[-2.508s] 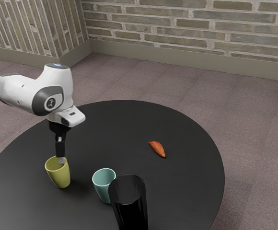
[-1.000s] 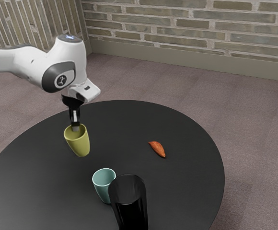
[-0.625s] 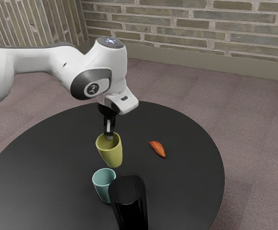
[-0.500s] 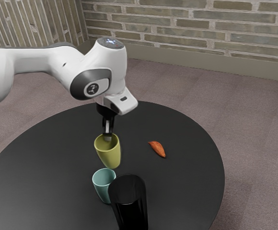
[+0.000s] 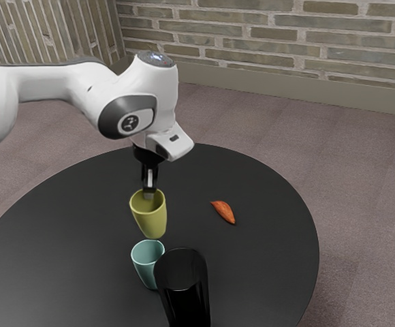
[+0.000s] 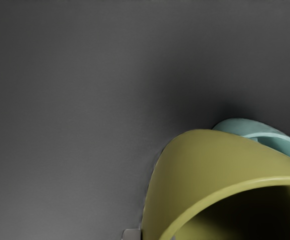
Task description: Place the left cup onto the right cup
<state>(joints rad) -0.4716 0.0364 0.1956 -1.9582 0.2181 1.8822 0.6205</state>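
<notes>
Three cups are in play, and only one is off the table (image 5: pixel 54 259): the yellow cup (image 5: pixel 148 212) is held in the air by the gripper (image 5: pixel 148 193), which is clamped on its rim, with one finger seen dipping just inside the mouth. It's hung mouth-up, tilted a little, just above the teal cup (image 5: pixel 146 262). That one stands on the table with the taller black cup (image 5: pixel 182 289) just beside it on the exterior view's right; whether those two touch can't be told. In the wrist view the yellow cup (image 6: pixel 220 190) is seen close under the hand, with the teal cup (image 6: pixel 265 135) peeking out past its side, so the two probably aren't quite lined up. An orange bit (image 5: pixel 223 211) is lying well apart from all of it and can be ignored. So the carry looks to be the step in hand: pickup done, stacking not yet done. The teal cup is taken to be the target, going by where the yellow one is hung. What's probably called for next is this: the yellow cup is nudged until it's centred over the teal mouth, lowered straight down until it's seated, and only then let go. Care would be needed around the black cup, which could get clipped on the way down. The tilt should be evened out too, or the cup could be tipped off the rim.
</notes>
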